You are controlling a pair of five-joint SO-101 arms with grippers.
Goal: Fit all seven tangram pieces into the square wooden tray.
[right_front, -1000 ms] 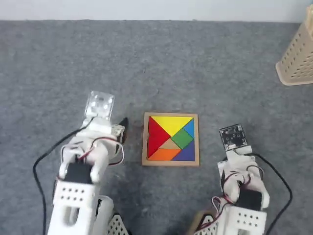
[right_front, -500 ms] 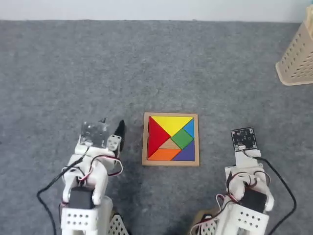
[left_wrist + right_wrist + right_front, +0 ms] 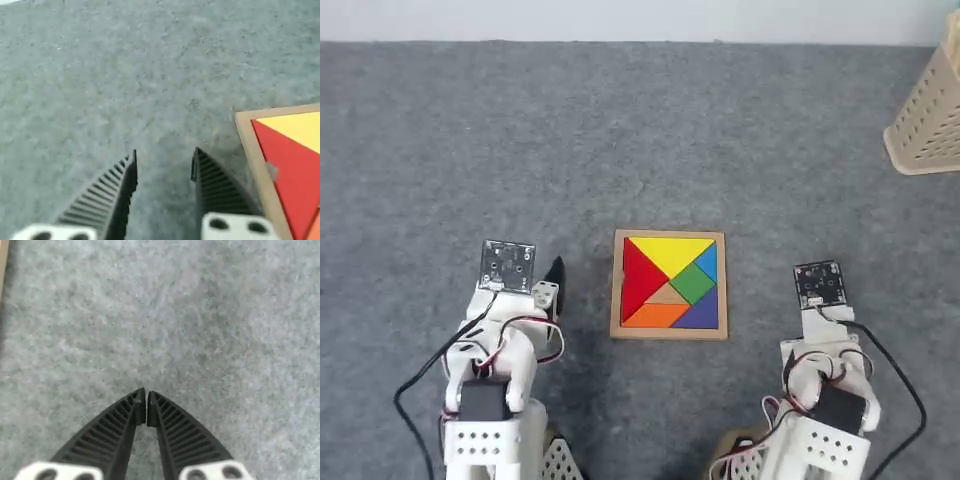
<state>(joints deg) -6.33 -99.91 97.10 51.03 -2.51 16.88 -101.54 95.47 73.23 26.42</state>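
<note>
We see the square wooden tray (image 3: 617,285) lying flat near the middle of the grey, carpet-like surface (image 3: 620,130). Inside it, the yellow triangle (image 3: 670,252) runs along the far rim and the red triangle (image 3: 637,280) along the left rim. The green square (image 3: 693,281) sits right of centre, with a blue triangle (image 3: 708,262) against the right rim. The orange piece (image 3: 654,315) and purple triangle (image 3: 701,315) line the near rim. A small tan triangle (image 3: 667,294) shows in the middle — we cannot tell whether it is a piece or bare tray floor.

The left end effector (image 3: 164,157) is just beside the tray's left edge but apart from it, with a strip of grey between. Its jaws are moderately spread, with only carpet in the gap. From above, one of its black fingers (image 3: 557,270) points past the tray's near-left corner, ahead of the left arm (image 3: 500,345).

The right end effector (image 3: 145,400) lies off the tray's right edge, clearly apart from it, its tips drawn together on nothing. The right arm (image 3: 825,385) stands at the near right.

The widest stretch of grey lies beyond the tray's far rim — it runs to the pale strip at the back. A perforated beige container (image 3: 928,110) stands at the far right edge of the surface, well apart from the tray.
</note>
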